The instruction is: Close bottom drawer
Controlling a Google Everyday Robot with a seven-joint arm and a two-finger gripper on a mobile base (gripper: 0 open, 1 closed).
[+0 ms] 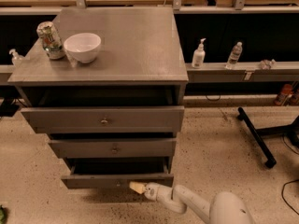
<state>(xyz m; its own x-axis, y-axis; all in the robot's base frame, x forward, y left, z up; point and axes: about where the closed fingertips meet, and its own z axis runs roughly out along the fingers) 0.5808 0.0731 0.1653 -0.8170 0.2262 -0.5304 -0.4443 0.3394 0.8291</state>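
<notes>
Pulled-out bottom drawer front meets the tool, pressed together, right of centre

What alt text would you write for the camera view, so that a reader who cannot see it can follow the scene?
The robot's hand is at the front of the open bottom drawer of a grey cabinet. The top drawer and middle drawer are also pulled out. A white bowl and a can stand on the cabinet top.
</notes>
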